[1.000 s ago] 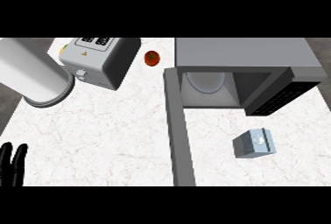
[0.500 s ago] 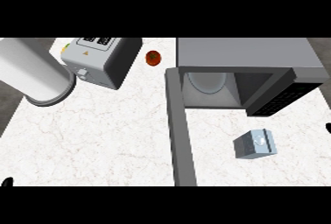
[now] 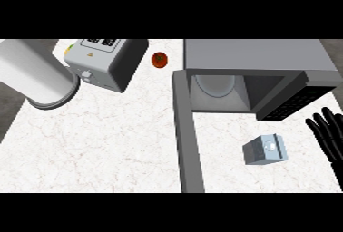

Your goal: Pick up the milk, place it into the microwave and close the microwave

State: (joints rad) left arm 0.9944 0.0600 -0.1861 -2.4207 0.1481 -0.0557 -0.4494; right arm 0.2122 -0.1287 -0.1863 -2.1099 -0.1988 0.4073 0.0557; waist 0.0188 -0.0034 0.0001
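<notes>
step: reaching for milk, not yet grasped | milk (image 3: 267, 149) on surface before open microwave (image 3: 258, 56), right of its door (image 3: 188, 145) | right hand (image 3: 331, 139) near it at right edge, fingers (image 3: 320, 126) straight, holding nothing | next: cover milk, curl round it

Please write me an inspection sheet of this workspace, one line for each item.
Surface: white marble counter.
Job's things: milk carton on the counter, right of the open door; microwave open, round plate inside.
Clutter: toaster, white cylinder, small red item.
Hands: right robot hand open at the right edge, apart from the milk carton; left not in view.
Cables: nothing seen.
Surroundings: dark floor at left.
</notes>
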